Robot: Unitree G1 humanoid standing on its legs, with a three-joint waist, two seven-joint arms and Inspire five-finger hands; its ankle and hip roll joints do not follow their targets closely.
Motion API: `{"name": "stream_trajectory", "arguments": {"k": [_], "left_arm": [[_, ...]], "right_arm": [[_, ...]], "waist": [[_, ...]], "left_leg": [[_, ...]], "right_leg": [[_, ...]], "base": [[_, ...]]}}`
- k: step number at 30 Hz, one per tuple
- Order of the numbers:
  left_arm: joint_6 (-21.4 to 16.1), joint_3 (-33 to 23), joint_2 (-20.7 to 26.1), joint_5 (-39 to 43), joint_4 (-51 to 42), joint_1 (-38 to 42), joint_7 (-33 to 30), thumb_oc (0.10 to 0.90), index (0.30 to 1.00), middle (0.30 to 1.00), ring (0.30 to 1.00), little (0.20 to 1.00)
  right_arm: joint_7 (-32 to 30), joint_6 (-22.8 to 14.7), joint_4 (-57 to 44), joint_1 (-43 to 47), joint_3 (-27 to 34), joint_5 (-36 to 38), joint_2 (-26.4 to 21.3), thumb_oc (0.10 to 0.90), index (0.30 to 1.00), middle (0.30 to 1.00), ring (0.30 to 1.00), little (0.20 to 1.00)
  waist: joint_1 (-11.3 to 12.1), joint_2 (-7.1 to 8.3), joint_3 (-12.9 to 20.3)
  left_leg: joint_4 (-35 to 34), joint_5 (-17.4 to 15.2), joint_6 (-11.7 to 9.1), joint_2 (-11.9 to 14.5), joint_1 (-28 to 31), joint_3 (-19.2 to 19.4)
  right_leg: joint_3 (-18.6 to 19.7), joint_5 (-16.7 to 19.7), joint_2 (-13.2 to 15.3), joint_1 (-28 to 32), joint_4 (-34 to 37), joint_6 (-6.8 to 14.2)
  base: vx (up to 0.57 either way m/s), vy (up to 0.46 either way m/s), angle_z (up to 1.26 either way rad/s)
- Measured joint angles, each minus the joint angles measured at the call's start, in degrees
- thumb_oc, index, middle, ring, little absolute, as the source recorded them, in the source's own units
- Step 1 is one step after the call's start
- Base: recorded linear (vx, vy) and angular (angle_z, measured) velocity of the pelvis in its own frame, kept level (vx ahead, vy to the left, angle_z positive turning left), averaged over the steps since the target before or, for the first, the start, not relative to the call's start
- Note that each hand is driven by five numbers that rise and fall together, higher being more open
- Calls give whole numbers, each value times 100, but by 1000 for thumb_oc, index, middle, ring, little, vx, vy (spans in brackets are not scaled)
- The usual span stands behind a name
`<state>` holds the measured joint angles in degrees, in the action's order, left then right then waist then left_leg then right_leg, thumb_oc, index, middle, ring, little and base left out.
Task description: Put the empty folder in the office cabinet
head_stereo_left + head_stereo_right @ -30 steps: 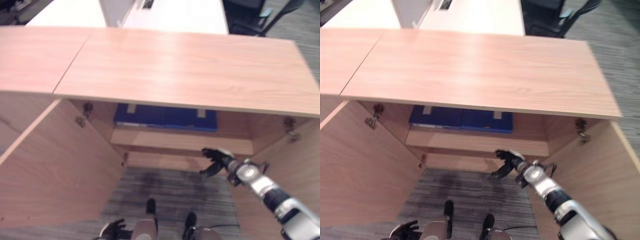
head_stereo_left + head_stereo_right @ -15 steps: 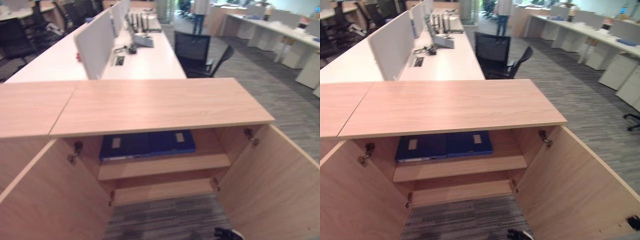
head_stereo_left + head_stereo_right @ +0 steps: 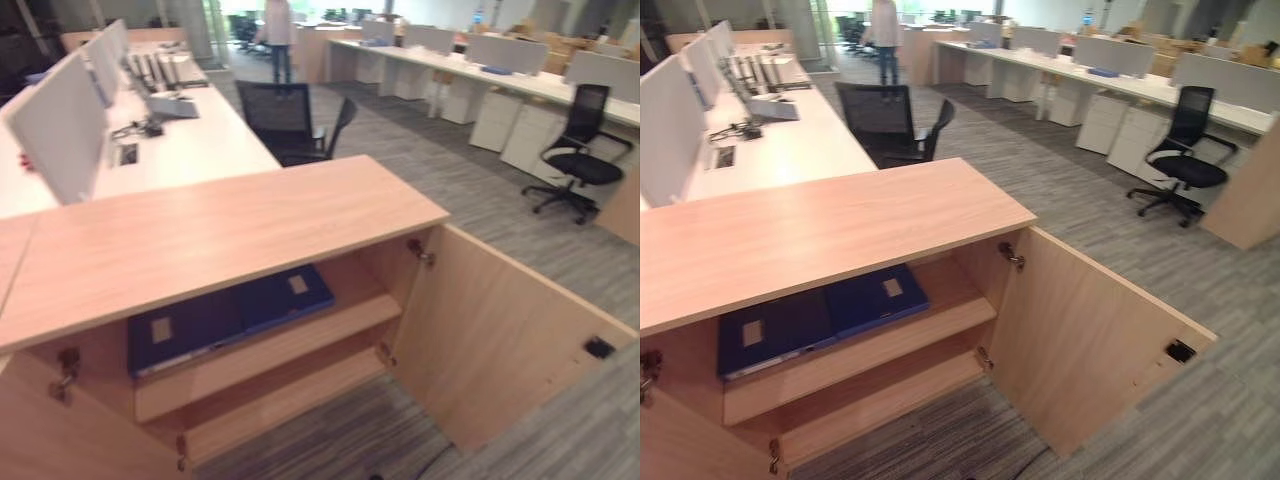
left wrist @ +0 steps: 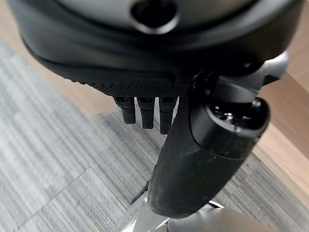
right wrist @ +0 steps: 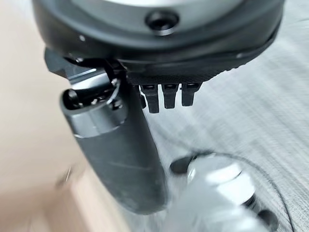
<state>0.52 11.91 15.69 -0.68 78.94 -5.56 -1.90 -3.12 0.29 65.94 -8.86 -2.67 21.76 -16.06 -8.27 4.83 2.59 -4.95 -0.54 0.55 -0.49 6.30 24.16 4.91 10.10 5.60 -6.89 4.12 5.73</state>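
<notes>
Two blue folders lie flat side by side on the upper shelf [image 3: 300,335] of the open wooden cabinet [image 3: 210,230], one [image 3: 185,330] to the left and one [image 3: 285,295] to the right. Both show a pale label. My left hand [image 4: 193,159] hangs over grey carpet beside a wooden panel, fingers [image 4: 145,110] relaxed, nothing in it. Over the carpet my right hand [image 5: 120,145] hangs the same way, fingers [image 5: 166,96] straight and empty, with pale wood beside it.
The cabinet's right door [image 3: 490,340] stands swung out over the carpet at the front right; the left door [image 3: 30,445] shows at the lower left. A lower shelf [image 3: 290,395] is bare. Behind are white desks, a black chair [image 3: 285,120], another chair [image 3: 580,150] and a person [image 3: 278,35].
The camera has tilted up and turned to the right, so the whole scene has shifted. My right hand, held out before the cabinet opening a second ago, has dropped out of the eye views.
</notes>
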Motion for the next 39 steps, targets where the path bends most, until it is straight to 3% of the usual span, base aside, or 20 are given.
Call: {"name": "stream_trajectory", "arguments": {"k": [3,7,13,19,28,39], "left_arm": [[9,-3,14,-24,49,-31,2,800,900,900,900,900],[44,-52,-16,-54,69,-39,10,800,900,900,900,900],[31,4,-71,-78,-20,133,21,800,900,900,900,900],[-82,13,-108,-70,-123,340,177,800,900,900,900,900],[-69,-32,-131,-80,-85,449,259,800,900,900,900,900],[-61,-97,-129,-74,-72,463,257,800,900,900,900,900]], "right_arm": [[-131,39,-162,-107,370,91,-196,800,900,900,900,900],[-321,29,-1279,-494,646,1,-693,800,900,900,900,900],[-508,14,-1309,192,847,-380,-2063,800,900,900,900,900],[-519,3,-1371,711,1061,-604,-2836,800,900,900,900,900],[-500,3,-1849,1375,996,-757,-3165,800,900,900,900,900],[-467,-16,-1842,2062,522,-698,-3533,800,900,900,900,900]], "waist": [[-173,-5,-1],[-407,-59,-34],[-389,-220,-70],[-295,-255,-104],[-194,-444,-304],[-32,-424,-328]], "left_leg": [[-3,-94,36,18,-9,262],[-4,-102,34,19,-9,252],[-3,-106,28,12,-17,181],[-3,-101,38,24,-9,51],[-1,-70,22,30,60,-54],[0,-51,22,40,51,-104]], "right_leg": [[48,20,-15,-85,-28,67],[117,18,-37,-99,-11,65],[114,102,-33,-57,108,109],[81,169,-40,47,114,61],[-21,168,-37,147,124,24],[-82,159,-31,168,124,7]], "base": [[-5,24,-43],[-8,9,-1],[-5,-2,6],[13,-12,11],[6,-14,6],[4,-8,2]]}}
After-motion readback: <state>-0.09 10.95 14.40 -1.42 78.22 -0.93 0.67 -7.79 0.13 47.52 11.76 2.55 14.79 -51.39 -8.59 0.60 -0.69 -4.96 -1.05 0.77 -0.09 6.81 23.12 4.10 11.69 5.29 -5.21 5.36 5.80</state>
